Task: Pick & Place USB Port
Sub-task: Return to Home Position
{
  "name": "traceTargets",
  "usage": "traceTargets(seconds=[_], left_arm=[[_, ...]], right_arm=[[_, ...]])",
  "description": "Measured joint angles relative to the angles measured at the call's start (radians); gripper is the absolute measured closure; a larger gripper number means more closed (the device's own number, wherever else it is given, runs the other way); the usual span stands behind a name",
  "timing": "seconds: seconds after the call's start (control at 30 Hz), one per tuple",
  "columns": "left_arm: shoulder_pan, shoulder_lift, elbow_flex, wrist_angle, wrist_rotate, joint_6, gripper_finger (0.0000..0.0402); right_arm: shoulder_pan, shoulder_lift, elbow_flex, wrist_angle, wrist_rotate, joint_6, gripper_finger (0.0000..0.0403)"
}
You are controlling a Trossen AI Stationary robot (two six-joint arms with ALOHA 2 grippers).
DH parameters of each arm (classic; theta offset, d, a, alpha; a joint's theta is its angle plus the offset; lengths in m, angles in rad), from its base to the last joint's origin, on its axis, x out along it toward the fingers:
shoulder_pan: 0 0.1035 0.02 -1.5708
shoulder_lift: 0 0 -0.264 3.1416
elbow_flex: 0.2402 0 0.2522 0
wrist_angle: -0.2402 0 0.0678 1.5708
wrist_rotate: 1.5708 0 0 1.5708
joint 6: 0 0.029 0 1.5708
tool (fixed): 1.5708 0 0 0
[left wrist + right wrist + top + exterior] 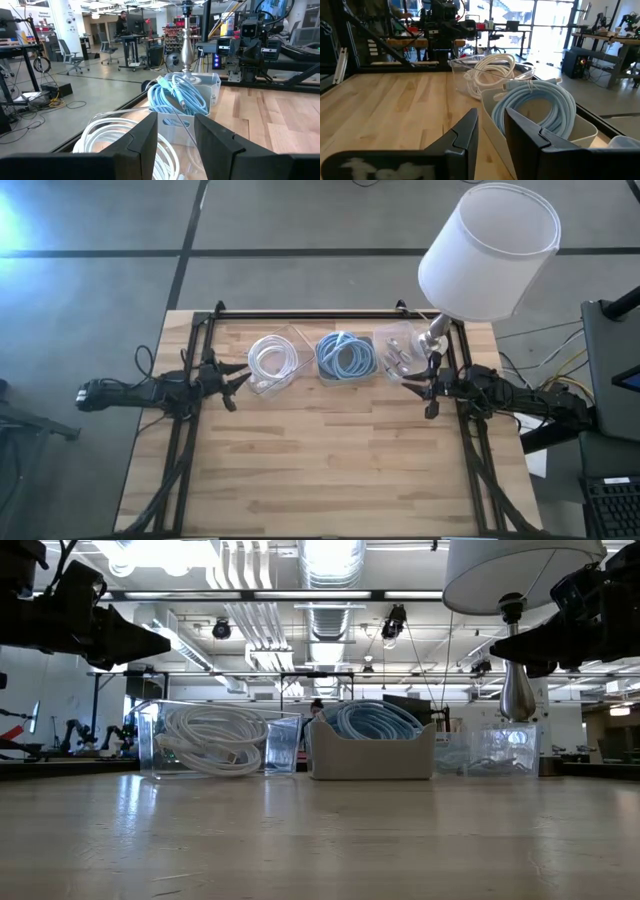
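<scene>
Wood table [320,840] lies nearest; our left gripper [239,384] and right gripper [425,390] hover released, flanking white cables [270,360], blue cables [346,356] and clear bin [398,352].

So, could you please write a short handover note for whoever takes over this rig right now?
Left gripper: open, empty, raised at the table's left edge near the left clear bin.
Right gripper: open, empty, raised at the right edge near the right clear bin.
White cables lie coiled in the left clear bin, light blue cables in the middle bin; the right clear bin holds greyish items I cannot identify.
Done: no cable lies loose on the table.
Left: probably only parking both arms.
</scene>
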Motion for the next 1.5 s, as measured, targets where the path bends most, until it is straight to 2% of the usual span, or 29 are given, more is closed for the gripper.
traceTargets(seconds=[0.5, 1.13, 1.5], left_arm=[[0.000, 0.000, 0.000, 0.000, 0.000, 0.000, 0.0268], [0.000, 0.000, 0.000, 0.000, 0.000, 0.000, 0.0268], [0.000, 0.000, 0.000, 0.000, 0.000, 0.000, 0.0268]], right_arm=[[0.000, 0.000, 0.000, 0.000, 0.000, 0.000, 0.0335], [0.000, 0.000, 0.000, 0.000, 0.000, 0.000, 0.0312], [0.000, 0.000, 0.000, 0.000, 0.000, 0.000, 0.0329]])
